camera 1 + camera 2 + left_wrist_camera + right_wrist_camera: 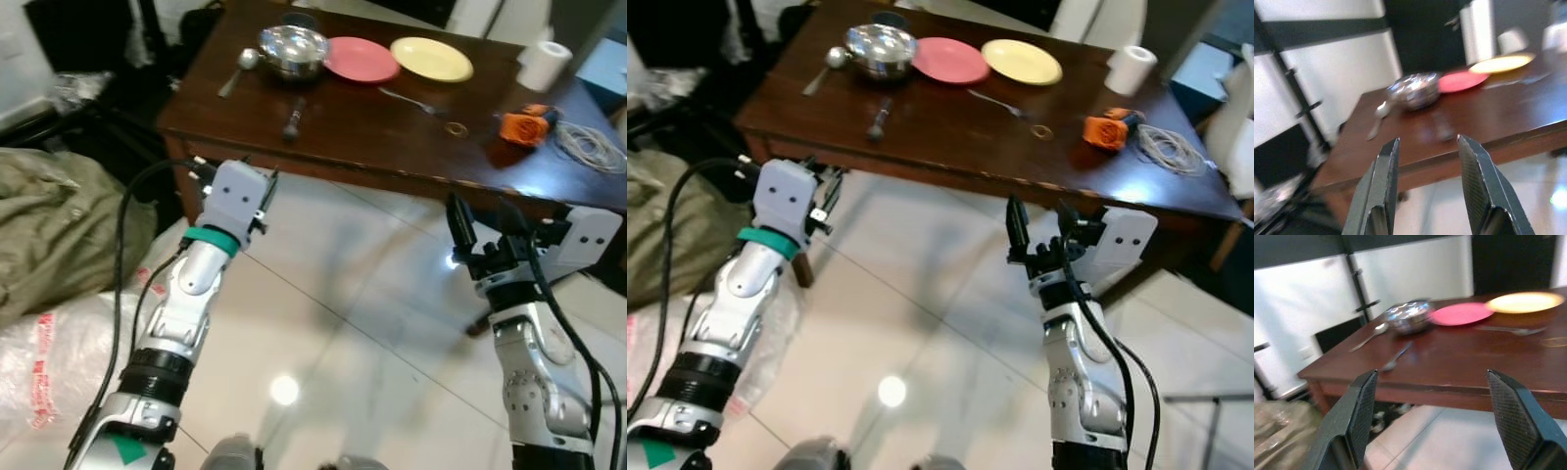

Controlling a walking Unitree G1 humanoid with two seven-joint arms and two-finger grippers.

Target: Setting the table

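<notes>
Both grippers hang short of the table's [392, 147] near edge: left gripper [1425, 186] spread, right gripper [1432, 416] spread wider, neither holding anything. Step closer first. A fork [294, 117], probably blurred by motion, lies nearest that edge, below the bowl [292, 49].

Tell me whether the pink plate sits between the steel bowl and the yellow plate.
Yes, the pink plate lies between the steel bowl and the yellow plate.

Both silver arms raised from lower frame, wrists angled forward. Left gripper [1425, 186] at centre-left, fingers moderately parted. Right gripper [1432, 418] at centre-right, fingers spread wide, nothing held.
</notes>
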